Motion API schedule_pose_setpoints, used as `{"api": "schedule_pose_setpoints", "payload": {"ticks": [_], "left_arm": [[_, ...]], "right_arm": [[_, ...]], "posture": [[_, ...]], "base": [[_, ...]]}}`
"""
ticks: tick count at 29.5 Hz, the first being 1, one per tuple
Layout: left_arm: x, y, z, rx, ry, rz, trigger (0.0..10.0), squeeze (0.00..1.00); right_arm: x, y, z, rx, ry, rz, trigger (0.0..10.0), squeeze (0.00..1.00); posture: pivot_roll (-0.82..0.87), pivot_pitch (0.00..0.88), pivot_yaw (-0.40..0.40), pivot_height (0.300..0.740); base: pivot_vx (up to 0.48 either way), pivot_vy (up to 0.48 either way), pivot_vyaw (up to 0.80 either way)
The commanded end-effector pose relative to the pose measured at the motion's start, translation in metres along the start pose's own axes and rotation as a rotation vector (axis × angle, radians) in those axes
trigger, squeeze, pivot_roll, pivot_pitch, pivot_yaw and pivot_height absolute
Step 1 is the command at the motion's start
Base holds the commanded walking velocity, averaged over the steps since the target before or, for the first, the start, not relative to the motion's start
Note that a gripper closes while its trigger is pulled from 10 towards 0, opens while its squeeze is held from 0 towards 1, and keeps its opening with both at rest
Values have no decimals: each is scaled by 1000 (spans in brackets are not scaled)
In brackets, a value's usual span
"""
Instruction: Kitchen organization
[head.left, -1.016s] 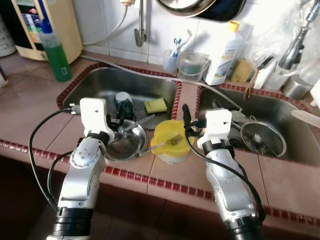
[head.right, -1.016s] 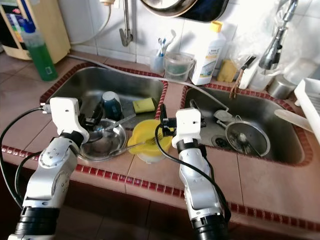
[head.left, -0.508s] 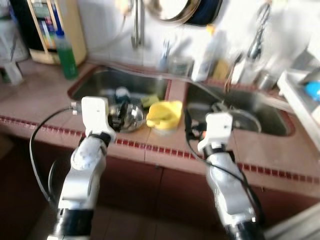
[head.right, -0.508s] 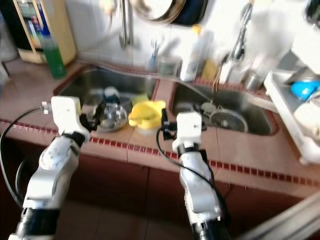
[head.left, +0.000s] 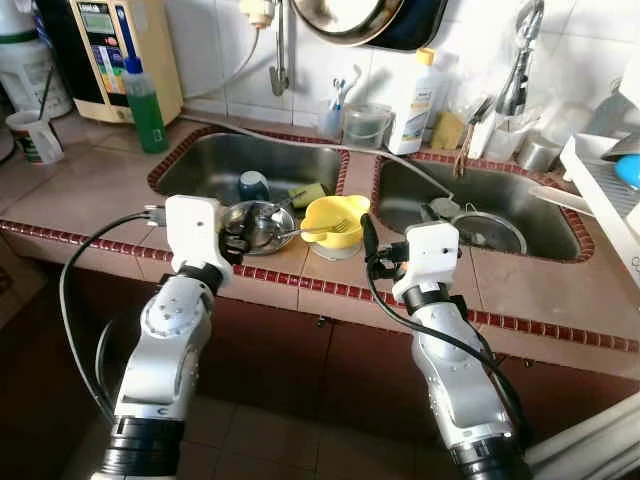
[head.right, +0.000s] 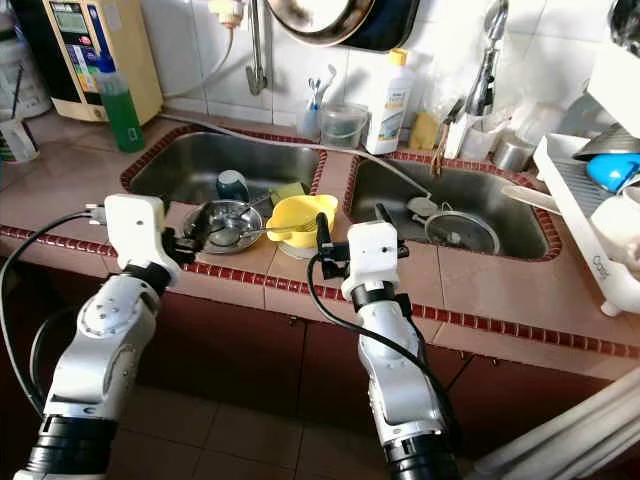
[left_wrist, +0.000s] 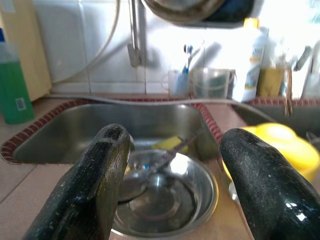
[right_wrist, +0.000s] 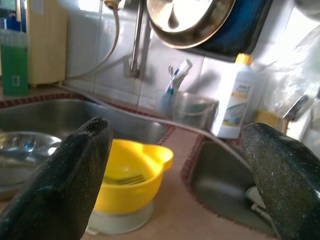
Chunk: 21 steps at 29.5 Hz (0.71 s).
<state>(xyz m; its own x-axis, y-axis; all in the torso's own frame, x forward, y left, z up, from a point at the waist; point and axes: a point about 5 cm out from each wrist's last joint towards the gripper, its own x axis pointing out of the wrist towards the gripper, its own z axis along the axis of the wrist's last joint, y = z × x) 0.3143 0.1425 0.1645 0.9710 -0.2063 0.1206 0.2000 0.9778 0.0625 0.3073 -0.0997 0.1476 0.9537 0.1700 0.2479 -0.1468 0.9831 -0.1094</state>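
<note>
A steel bowl (head.left: 258, 225) with a utensil in it rests on the front rim of the left sink (head.left: 210, 160). Beside it, on the divider between the sinks, stands a yellow bowl (head.left: 334, 220) holding a fork. My left gripper (head.left: 234, 240) is open at the counter's front edge, just short of the steel bowl (left_wrist: 165, 197), with nothing between its fingers. My right gripper (head.left: 378, 255) is open too, near the edge and slightly right of the yellow bowl (right_wrist: 127, 180). A dark cup (head.left: 253, 186) and a yellow sponge (head.left: 305, 194) lie in the left sink.
A round strainer (head.left: 490, 230) lies in the right sink. A green bottle (head.left: 146, 95) stands at the back left and a white bottle (head.left: 414, 90) behind the divider. A dish rack (head.left: 605, 180) is at the far right. A pan hangs on the wall above.
The camera has pulled back from the counter, so the scene looks smaller and wider. Both grippers now sit at the counter's front edge instead of farther in. The bowls have not moved.
</note>
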Motion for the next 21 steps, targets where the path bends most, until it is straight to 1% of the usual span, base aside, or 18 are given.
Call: {"api": "schedule_pose_setpoints", "payload": {"ticks": [1,2,4,6,12,21], "left_arm": [[-1,-6,1,36,-12,-55,10000,0],[-1,-6,1,36,-12,-55,10000,0],[-3,-10,-1,54,-9,-92,10000,0],[-3,-11,-2,62,-7,-108,10000,0],[1,-14,1,41,-24,-113,10000,0],[1,-17,1,19,-31,-92,10000,0]], "right_arm": [[-3,0,-5,-6,15,15,10000,0],[-3,0,-5,-6,15,15,10000,0],[-4,0,-6,-5,16,20,10000,0],[-4,-3,-7,-24,27,10,10000,0],[-4,-6,-9,-6,47,-15,10000,0],[-5,-6,-9,-7,49,-15,10000,0]], "posture": [[-171,17,-49,740],[-171,17,-49,740],[-173,21,-47,740],[-177,25,-44,740],[-185,28,-36,740],[-186,29,-38,740]], "base": [[0,0,0],[0,0,0],[0,0,0],[0,0,0],[0,0,0],[0,0,-713]]}}
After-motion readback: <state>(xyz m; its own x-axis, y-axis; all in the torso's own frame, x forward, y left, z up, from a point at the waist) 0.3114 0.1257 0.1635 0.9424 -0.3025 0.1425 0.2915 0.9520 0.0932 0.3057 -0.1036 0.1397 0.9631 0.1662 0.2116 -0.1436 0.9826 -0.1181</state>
